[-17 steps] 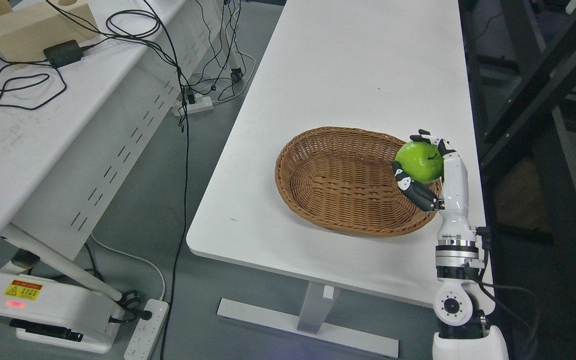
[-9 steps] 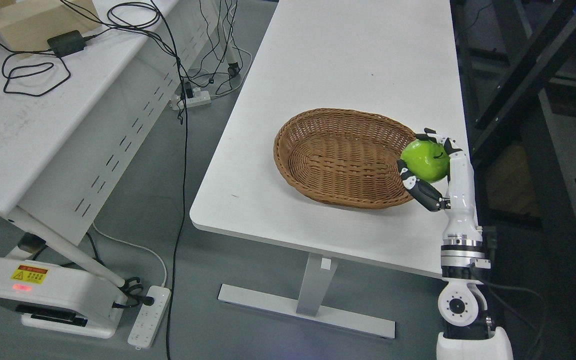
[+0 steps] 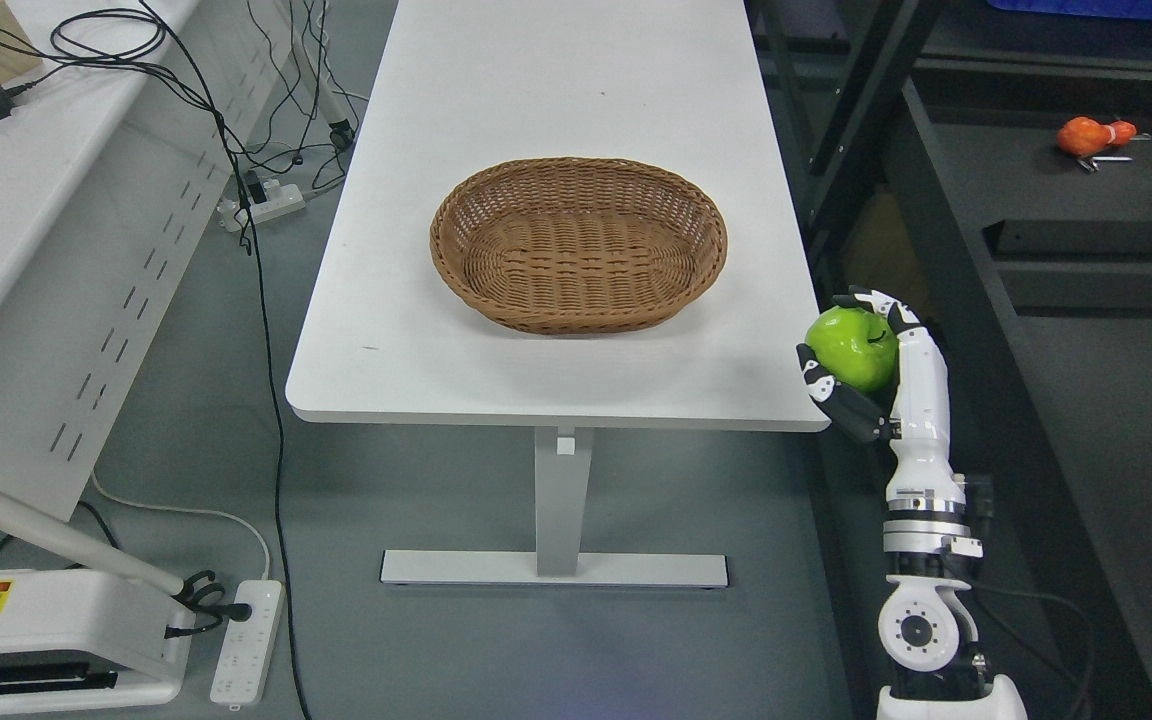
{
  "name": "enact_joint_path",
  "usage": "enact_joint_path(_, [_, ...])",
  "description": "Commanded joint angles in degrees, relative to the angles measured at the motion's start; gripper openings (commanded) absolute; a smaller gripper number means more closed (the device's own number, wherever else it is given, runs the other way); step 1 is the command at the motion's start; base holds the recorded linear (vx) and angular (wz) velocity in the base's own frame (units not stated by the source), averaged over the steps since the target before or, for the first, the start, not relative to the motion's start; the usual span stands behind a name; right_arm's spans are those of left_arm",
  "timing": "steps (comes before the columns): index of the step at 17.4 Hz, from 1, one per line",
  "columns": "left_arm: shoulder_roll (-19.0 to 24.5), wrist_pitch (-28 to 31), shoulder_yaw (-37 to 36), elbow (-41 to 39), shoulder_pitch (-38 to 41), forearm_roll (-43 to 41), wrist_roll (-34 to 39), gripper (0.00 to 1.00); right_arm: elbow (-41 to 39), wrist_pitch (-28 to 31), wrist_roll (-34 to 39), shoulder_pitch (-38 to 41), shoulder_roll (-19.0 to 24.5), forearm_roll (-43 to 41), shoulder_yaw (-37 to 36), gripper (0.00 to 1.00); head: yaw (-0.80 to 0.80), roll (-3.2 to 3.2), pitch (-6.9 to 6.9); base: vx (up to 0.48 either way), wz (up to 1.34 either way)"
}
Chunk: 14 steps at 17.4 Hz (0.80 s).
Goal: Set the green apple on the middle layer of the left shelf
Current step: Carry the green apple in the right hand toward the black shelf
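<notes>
My right hand (image 3: 861, 355) rises from the lower right on a white forearm and is shut on a green apple (image 3: 850, 346). Black fingertips (image 3: 876, 304) curl over the apple's top and the thumb (image 3: 836, 400) presses from below. Hand and apple hang just beyond the right front corner of the white table (image 3: 556, 390), in front of the dark shelf unit (image 3: 1036, 300). The left hand does not show in the head view.
An empty wicker basket (image 3: 579, 242) sits on the table. The dark shelf on the right carries an orange object (image 3: 1089, 136) on its board, with slanted black posts (image 3: 861, 110) near the table edge. Cables (image 3: 236, 150) and power strips (image 3: 246, 640) lie on the floor at left.
The whole picture has shifted left, so the camera has turned right. The hand with the apple has come off the basket's rim and now hangs past the table's right edge.
</notes>
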Motion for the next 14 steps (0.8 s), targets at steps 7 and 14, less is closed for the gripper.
enact_joint_path(7, [1.0, 0.0, 0.0, 0.0, 0.0, 0.0, 0.0, 1.0, -0.5, -0.3, 0.0, 3.8, -0.2, -0.1, -3.8, 0.0, 0.0, 0.0, 0.0, -0.217, -0.11])
enact_joint_path(14, [1.0, 0.0, 0.0, 0.0, 0.0, 0.0, 0.0, 1.0, -0.4, -1.8, 0.9, 3.2, -0.2, -0.1, -3.0, 0.0, 0.0, 0.0, 0.0, -0.284, 0.11])
